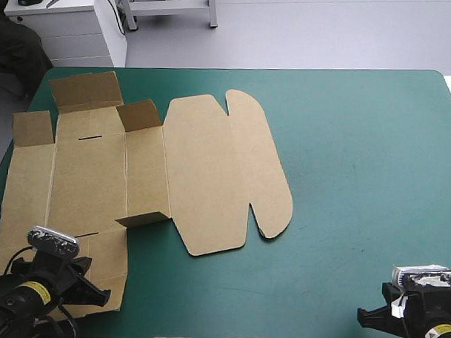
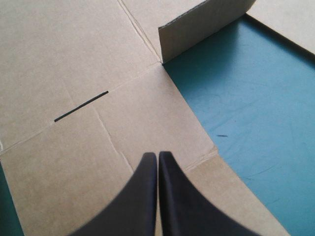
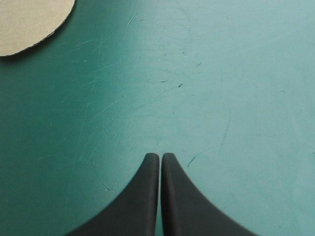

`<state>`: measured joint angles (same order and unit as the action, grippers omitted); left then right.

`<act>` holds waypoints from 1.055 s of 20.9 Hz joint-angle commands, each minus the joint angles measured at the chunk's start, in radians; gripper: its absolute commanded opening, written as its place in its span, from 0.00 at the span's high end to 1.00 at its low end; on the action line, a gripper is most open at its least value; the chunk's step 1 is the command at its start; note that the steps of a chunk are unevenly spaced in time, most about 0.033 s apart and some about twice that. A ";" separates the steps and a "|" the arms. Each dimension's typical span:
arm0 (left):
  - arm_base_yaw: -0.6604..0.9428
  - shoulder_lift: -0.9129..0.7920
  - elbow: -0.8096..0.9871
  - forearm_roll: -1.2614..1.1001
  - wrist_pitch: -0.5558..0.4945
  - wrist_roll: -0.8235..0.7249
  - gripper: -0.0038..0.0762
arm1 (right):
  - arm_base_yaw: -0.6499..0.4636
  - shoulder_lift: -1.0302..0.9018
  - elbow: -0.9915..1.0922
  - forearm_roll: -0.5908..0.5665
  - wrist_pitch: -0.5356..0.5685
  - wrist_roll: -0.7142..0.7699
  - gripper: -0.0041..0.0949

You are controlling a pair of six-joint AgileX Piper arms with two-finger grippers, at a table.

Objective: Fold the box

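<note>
The left gripper (image 2: 158,155) has its black fingers pressed together with nothing between them, poised over the near left panel of the brown box (image 1: 203,176), just short of a narrow slot (image 2: 81,105). The right gripper (image 3: 160,155) is likewise closed and empty, over bare teal-green cover (image 1: 358,181) at the near right. The box lies mostly flat across the table's left half, with several small flaps (image 1: 142,114) tilted up.

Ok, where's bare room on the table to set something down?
Bare: the teal-green cover from the box to the right edge, only the right tool at its near corner. Crowded: the left side, under the box, left tool over it.
</note>
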<state>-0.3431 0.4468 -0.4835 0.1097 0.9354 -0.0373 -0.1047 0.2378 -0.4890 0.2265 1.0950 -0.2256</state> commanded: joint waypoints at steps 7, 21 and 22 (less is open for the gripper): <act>-0.003 0.006 -0.027 0.003 -0.052 -0.005 0.96 | 0.003 0.016 -0.023 0.012 -0.060 -0.006 0.96; -0.003 0.397 -0.359 0.192 -0.034 -0.134 0.96 | 0.003 0.016 -0.023 0.011 -0.060 -0.006 0.96; -0.003 0.455 -0.382 0.192 -0.049 -0.134 0.96 | 0.003 0.016 -0.023 0.011 -0.060 -0.006 0.96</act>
<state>-0.3431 0.8192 -0.8006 0.2799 0.9551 -0.1559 -0.1047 0.2378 -0.4890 0.2265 1.0950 -0.2256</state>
